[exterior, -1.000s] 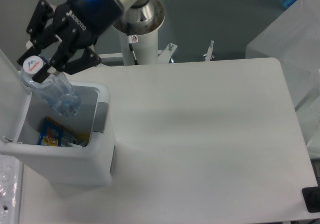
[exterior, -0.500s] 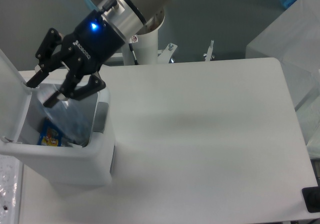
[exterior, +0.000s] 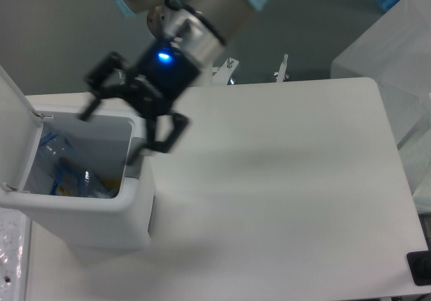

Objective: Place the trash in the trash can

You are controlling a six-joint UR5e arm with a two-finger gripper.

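The white trash can stands at the table's left with its lid swung open to the left. Inside it lies the crushed clear plastic bottle, next to a blue-and-yellow packet. The crumpled whitish wrapper is in view at the lower left, beside the can. My gripper is open and empty, blurred by motion, above the can's right rim and partly over the table.
The arm's white base post stands behind the table's far edge. A frosted translucent box sits at the right beyond the table. A dark object lies at the table's lower right corner.
The gripper let go of the bottle, which dropped into the can. The gripper then moved right, away from above the can's opening, with its fingers spread.
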